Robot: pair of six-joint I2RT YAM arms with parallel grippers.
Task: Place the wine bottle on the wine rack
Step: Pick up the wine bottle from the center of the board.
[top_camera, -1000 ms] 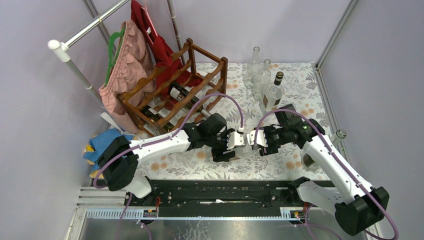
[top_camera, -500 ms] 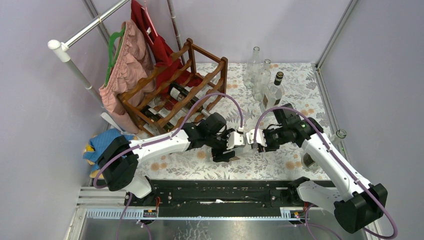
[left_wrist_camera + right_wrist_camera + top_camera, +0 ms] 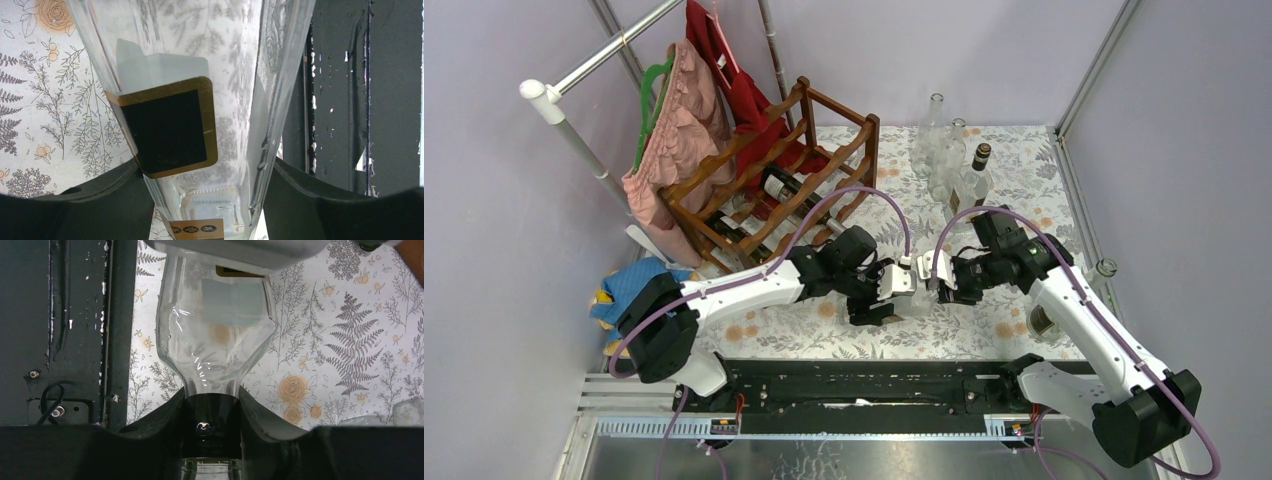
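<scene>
A clear glass wine bottle (image 3: 918, 291) with a black and gold label (image 3: 170, 127) lies level between my two grippers, low over the flowered table. My left gripper (image 3: 892, 290) is shut on its square body (image 3: 200, 75), one finger on each side. My right gripper (image 3: 940, 280) is shut on its black-foiled neck (image 3: 211, 415), just below the glass shoulder (image 3: 215, 335). The wine rack (image 3: 724, 185), dark reddish-brown wood with scalloped rails, stands at the back left, apart from both grippers. It holds dark bottles (image 3: 789, 186) lying on their sides.
Several clear bottles (image 3: 942, 150) and one with a black cap (image 3: 970, 185) stand at the back right. A glass bottle sits by the right wall. Clothes (image 3: 674, 130) hang on a rail left of the rack. A black rail (image 3: 874, 380) runs along the near edge.
My right gripper has stayed at the bottle's neck and its jaws have come together on it. The left arm and the bottle have stayed put.
</scene>
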